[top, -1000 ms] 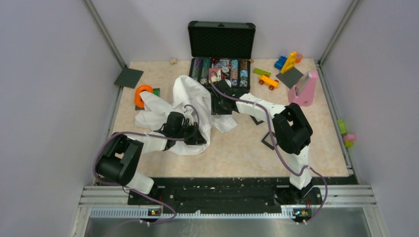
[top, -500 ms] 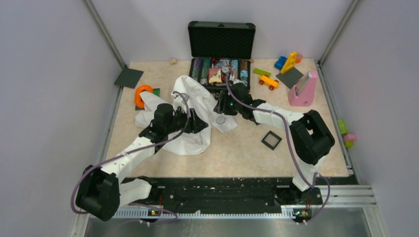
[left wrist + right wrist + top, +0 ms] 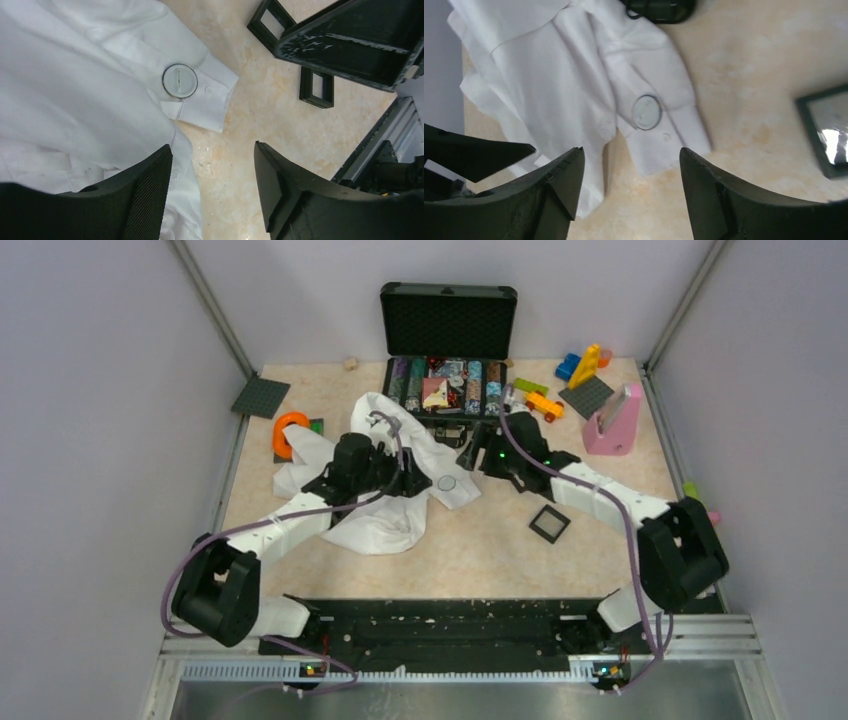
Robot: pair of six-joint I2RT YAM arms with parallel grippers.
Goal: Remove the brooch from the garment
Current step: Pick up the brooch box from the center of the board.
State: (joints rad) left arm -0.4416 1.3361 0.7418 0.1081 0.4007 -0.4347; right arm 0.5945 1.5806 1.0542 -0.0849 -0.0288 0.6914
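Top cam gives the whole layout. The white shirt (image 3: pixel 370 490) lies crumpled mid-table, an open black case (image 3: pixel 447 320) is behind it, and an orange ring (image 3: pixel 290 432) sits at its left. Toys (image 3: pixel 585 365) are in the far right corner, and one black frame (image 3: pixel 549 524) lies on the table (image 3: pixel 480 550) to the right. From up there the brooch (image 3: pixel 447 482) is just a tiny circle.

The wrist cams are where you can actually see it. It's sitting on the shirt's cuff (image 3: pixel 210 95), right beside a small white button (image 3: pixel 208 90), near the cuff's edge. It's round with a dark rim and a pale greyish face, and the left wrist cam shows a faint bar across the middle (image 3: pixel 179 80). The right wrist cam shows the same disc (image 3: pixel 646 112) from the other side, a bit blurrier.

The left wrist cam also shows a frame (image 3: pixel 316 87) with another one behind it, while the top cam only shows the one.

The left gripper (image 3: pixel 212 150) has its fingers spread with nothing between them. It hangs over the shirt, with the brooch ahead of it. The right gripper (image 3: pixel 631 152) is spread wide too and holds nothing.

In the top view the brooch lies between the left gripper (image 3: pixel 415 483) and the right gripper (image 3: pixel 468 455). The left arm covers a chunk of the shirt, and the right one cuts across the case front. The right gripper's black body fills the upper right corner of the left wrist cam.
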